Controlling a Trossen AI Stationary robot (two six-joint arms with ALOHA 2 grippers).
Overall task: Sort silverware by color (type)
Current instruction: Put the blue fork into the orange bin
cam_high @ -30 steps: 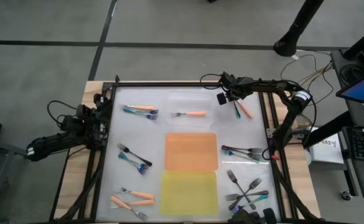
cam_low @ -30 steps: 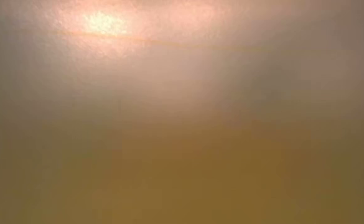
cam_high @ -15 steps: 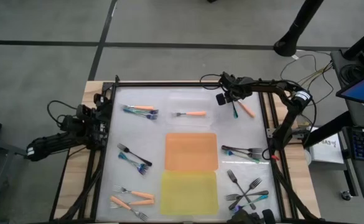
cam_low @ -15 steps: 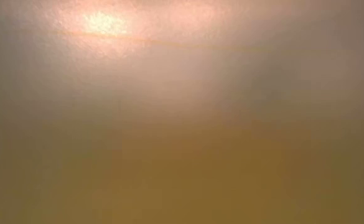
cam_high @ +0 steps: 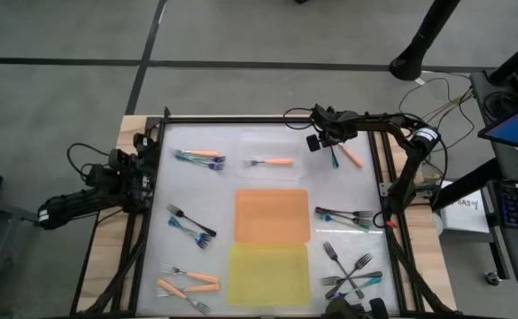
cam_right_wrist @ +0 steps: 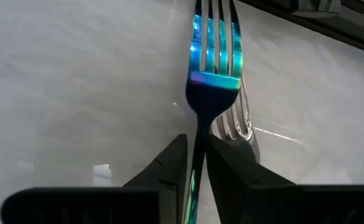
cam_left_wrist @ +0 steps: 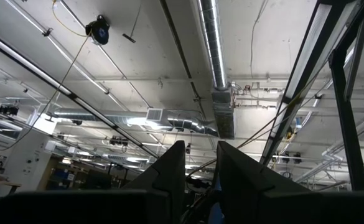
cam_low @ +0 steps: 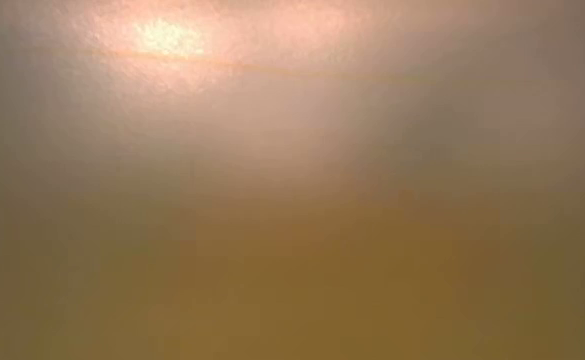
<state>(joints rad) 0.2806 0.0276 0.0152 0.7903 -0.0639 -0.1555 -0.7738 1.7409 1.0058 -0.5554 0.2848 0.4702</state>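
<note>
Gripping a glossy teal fork by its thin handle, right gripper is hovering at the table's far right; orange-handled fork is lying in the clear tray; left gripper is parked, slightly parted.

A teal fork is being pinched by its handle in the right gripper; orange, teal and black forks are lying scattered in clusters.
</note>
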